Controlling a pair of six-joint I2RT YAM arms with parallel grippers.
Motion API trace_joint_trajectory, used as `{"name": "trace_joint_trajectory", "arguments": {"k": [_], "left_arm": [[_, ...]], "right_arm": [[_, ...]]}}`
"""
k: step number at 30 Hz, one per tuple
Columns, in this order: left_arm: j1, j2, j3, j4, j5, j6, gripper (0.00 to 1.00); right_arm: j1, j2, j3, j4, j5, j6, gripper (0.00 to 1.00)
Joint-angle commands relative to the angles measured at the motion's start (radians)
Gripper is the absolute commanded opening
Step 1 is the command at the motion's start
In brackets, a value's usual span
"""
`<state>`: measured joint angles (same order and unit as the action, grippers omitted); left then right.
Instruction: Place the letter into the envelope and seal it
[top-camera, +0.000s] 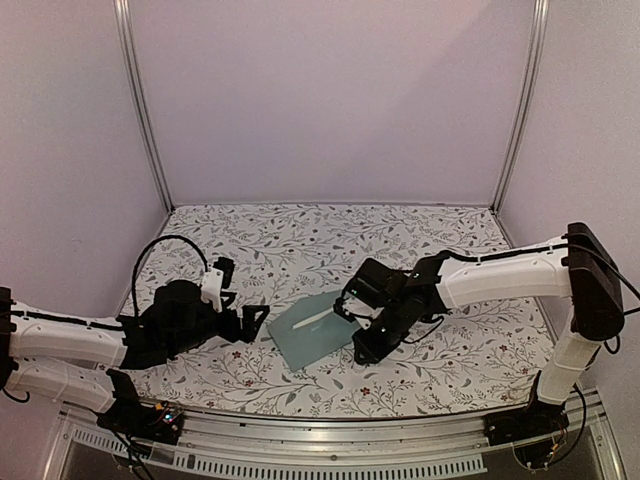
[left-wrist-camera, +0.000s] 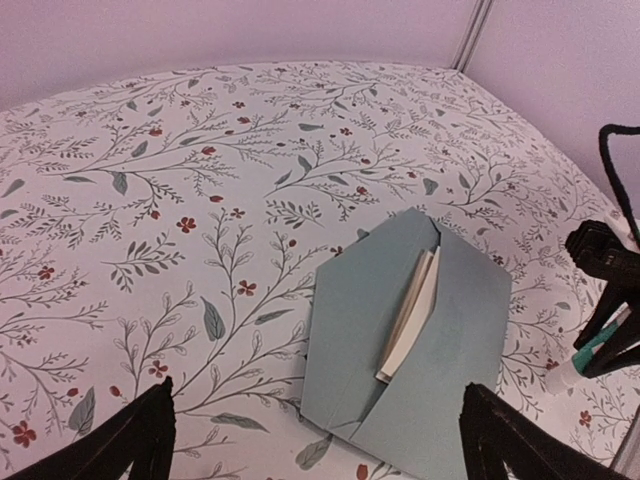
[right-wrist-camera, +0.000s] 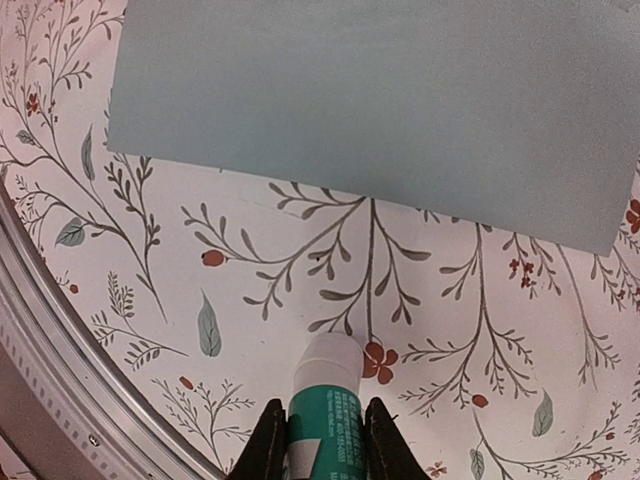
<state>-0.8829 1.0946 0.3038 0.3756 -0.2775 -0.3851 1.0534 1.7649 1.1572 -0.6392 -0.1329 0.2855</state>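
The teal envelope (top-camera: 316, 332) lies flat on the floral table between the arms. Its flap is folded partly down, and a cream strip of the letter (left-wrist-camera: 411, 312) shows in the gap; the rest of the letter is hidden inside. My left gripper (left-wrist-camera: 315, 445) is open and empty, just left of the envelope (left-wrist-camera: 420, 370), jaws wide apart. My right gripper (right-wrist-camera: 322, 445) is shut on a white-and-teal glue stick (right-wrist-camera: 326, 395), cap pointing down at the tablecloth, just off the envelope's (right-wrist-camera: 380, 110) near right edge. It shows in the top view (top-camera: 363, 350) too.
The floral tablecloth (top-camera: 300, 240) covers the table. A metal rail (right-wrist-camera: 50, 330) runs along the near edge, close to the glue stick. The right gripper (left-wrist-camera: 603, 300) with the glue stick also shows at the right of the left wrist view.
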Motion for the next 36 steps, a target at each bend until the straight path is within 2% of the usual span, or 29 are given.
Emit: {"name": "trace_joint_trajectory", "arguments": {"k": [1,17,36], "left_arm": [[0.012,0.01,0.014,-0.006,0.003,0.018,0.99],[0.012,0.025,0.02,-0.007,0.002,0.023,0.99],[0.013,0.019,0.02,-0.02,-0.014,0.021,0.98]], "right_arm": [[-0.004,0.048,0.034,-0.071,0.029,-0.019,0.0],[-0.004,0.136,0.176,-0.249,0.05,-0.057,0.0],[0.007,0.198,0.14,-0.188,0.11,-0.01,0.0]]}}
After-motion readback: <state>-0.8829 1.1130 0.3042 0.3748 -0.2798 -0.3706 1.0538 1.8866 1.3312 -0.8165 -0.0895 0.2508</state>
